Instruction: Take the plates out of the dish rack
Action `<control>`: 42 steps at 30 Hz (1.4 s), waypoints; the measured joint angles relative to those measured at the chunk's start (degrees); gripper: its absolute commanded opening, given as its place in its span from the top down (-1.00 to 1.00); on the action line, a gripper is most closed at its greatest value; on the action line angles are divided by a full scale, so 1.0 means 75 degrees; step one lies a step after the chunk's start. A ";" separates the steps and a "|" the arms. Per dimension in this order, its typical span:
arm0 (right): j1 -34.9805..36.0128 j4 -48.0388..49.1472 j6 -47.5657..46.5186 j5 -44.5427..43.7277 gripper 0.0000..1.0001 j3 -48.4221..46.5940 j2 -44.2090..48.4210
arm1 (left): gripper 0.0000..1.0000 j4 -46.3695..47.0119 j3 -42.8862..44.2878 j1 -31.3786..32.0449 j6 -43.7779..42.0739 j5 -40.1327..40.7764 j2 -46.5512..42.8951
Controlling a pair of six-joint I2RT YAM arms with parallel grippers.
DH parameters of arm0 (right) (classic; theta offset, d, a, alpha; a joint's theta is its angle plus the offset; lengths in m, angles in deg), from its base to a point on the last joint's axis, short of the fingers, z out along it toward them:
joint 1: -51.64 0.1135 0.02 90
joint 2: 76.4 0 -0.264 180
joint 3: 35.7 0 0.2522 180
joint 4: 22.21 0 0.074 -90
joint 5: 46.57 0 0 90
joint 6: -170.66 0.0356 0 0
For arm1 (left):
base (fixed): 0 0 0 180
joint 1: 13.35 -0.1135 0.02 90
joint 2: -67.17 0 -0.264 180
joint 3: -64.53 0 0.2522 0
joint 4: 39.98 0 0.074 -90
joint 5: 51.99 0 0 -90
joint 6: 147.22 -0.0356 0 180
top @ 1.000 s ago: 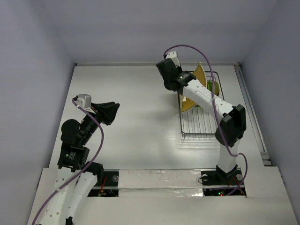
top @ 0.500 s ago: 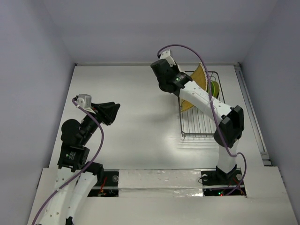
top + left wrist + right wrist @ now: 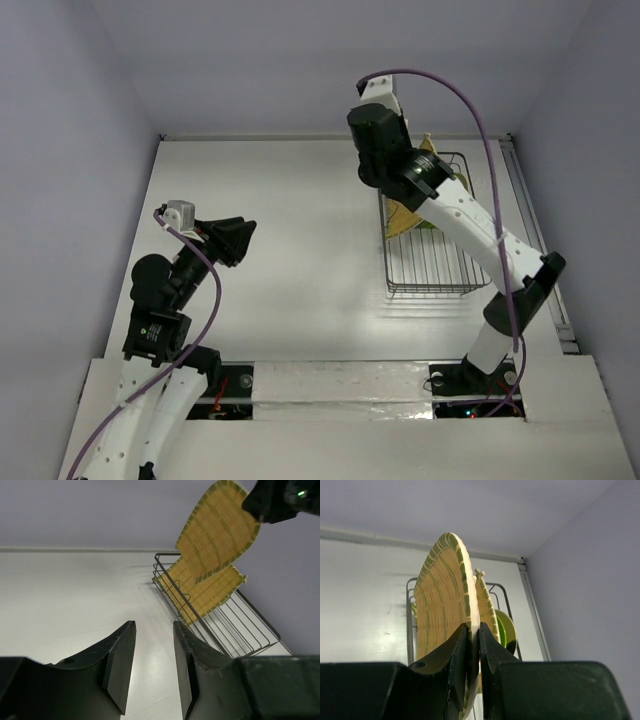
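My right gripper (image 3: 473, 630) is shut on the rim of a yellow grid-patterned oval plate (image 3: 442, 605) and holds it upright. In the left wrist view this plate (image 3: 217, 530) hangs clear above the dark wire dish rack (image 3: 250, 630). A yellow square plate (image 3: 210, 592) still leans in the rack. Behind it the right wrist view shows a lime-green round plate (image 3: 509, 630). My left gripper (image 3: 154, 624) is open and empty, over the bare table far to the left of the rack (image 3: 430, 270).
The white table (image 3: 300, 220) spreads between the two arms. The back wall and right wall stand close behind the rack. A rail (image 3: 535, 240) runs along the table's right edge.
The right arm has risen and turned, lifting the oval plate up out of the rack. The left gripper's fingers have spread a little wider; the left arm stays put.
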 measured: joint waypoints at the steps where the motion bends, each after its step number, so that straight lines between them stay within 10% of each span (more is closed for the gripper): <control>1: 0.0055 0.0044 0.0006 0.0000 1.00 0.0000 0.0189 | 0.34 -0.0003 0.0000 0.0003 0.0000 0.0017 0.0000; 12: 0.0189 0.1559 0.2171 0.2809 1.00 0.0734 0.1323 | 0.34 -0.0187 0.0047 0.0003 -0.0023 0.0361 -0.0015; 35: 0.0192 0.4605 0.7248 0.7000 1.00 -0.0277 -0.4843 | 0.33 -0.0291 0.0157 0.0210 -0.0058 0.0615 -0.0099; 42: 0.0137 0.4727 0.7807 0.7309 0.53 -0.0283 -0.5039 | 0.33 -0.0294 0.0157 0.0216 -0.0064 0.0621 -0.0099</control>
